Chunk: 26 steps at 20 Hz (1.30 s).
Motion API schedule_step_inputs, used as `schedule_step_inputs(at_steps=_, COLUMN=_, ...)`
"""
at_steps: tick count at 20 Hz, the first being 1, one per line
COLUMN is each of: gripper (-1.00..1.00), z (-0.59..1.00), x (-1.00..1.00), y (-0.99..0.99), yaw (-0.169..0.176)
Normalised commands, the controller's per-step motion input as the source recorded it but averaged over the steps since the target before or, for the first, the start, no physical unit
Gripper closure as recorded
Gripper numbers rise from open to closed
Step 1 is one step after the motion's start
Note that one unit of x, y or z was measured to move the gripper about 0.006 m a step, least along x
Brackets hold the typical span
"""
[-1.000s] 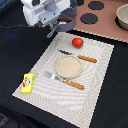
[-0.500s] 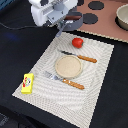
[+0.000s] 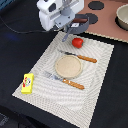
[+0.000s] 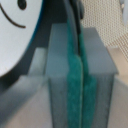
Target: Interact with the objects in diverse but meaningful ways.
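- Yellow box [image 3: 28,83] lies at the left edge of the striped mat [image 3: 102,75] in the exterior view; well apart from the arm.
- Fork [image 3: 63,80] lies just below the tan plate [image 3: 68,66] at the mat's middle; knife [image 3: 79,56] lies just above it; neither seems to touch the rim, though the view is coarse.
- Gripper [image 3: 65,37] hangs over the mat's far edge, its white body above; in the wrist view the green pads [image 4: 75,95] pinch the saucepan between them, so the jaws are closed and holding it.
- Red tomato [image 3: 77,42] sits on the mat just right of the fingertips, apart from them.
- Saucepan [image 3: 86,21] hangs from the gripper in the air; partly hidden.
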Motion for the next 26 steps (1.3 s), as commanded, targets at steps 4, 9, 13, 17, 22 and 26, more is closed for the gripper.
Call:
schedule_step_inputs(at_steps=4, gripper=1.0, z=0.48, x=0.58, y=0.8, yaw=0.0)
schedule_step_inputs(at_steps=9, gripper=1.0, z=0.42, x=0.59, y=0.74, yaw=-0.007)
schedule_step_inputs(at_steps=13, gripper=1.0, z=0.32, x=0.58, y=0.69, yaw=-0.019)
schedule_step_inputs(at_steps=17, gripper=1.0, z=0.31, x=0.65, y=0.57, yaw=-0.036)
schedule_step_inputs(at_steps=22, gripper=1.0, z=0.3, x=0.71, y=0.51, yaw=-0.045)
schedule_step_inputs(at_steps=26, gripper=1.0, z=0.29, x=0.72, y=0.5, yaw=-0.046)
